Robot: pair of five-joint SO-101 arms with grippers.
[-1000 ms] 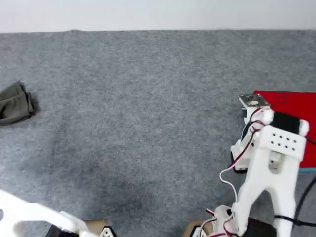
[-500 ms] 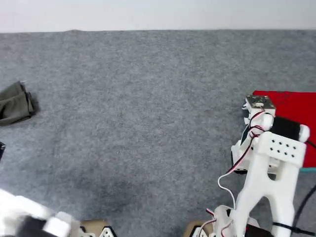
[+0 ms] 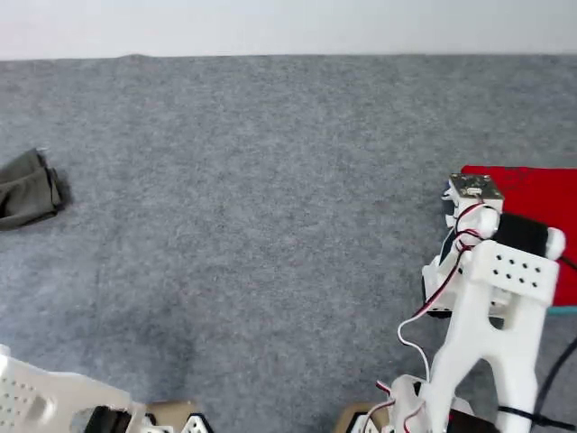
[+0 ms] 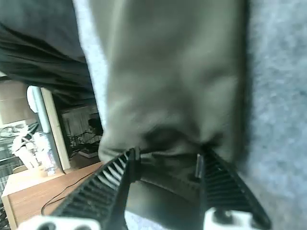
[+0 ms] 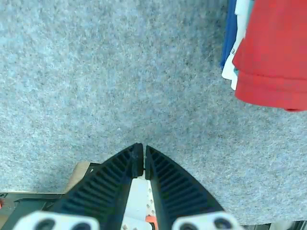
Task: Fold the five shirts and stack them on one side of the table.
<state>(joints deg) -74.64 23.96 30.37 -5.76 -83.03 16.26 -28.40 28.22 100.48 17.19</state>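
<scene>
Drawn slightly back is the left arm (image 3: 45, 397); the left gripper (image 4: 165, 160) is closing around an olive shirt (image 4: 168, 86). The right gripper (image 5: 144, 160) is held closed, empty, near a red shirt (image 5: 278, 48).

The surface (image 3: 270, 180) is covered in grey, felt-like cloth, matt with a coarse nap. The olive shirt (image 4: 168, 86) is soft, matt, creased cloth. The red shirt (image 5: 278, 48) is smooth matt knit. The left tool (image 4: 163, 158) and right tool (image 5: 144, 148) are black ribbed plastic with a slight sheen. The arm (image 3: 491, 298) is white matt plastic.
</scene>
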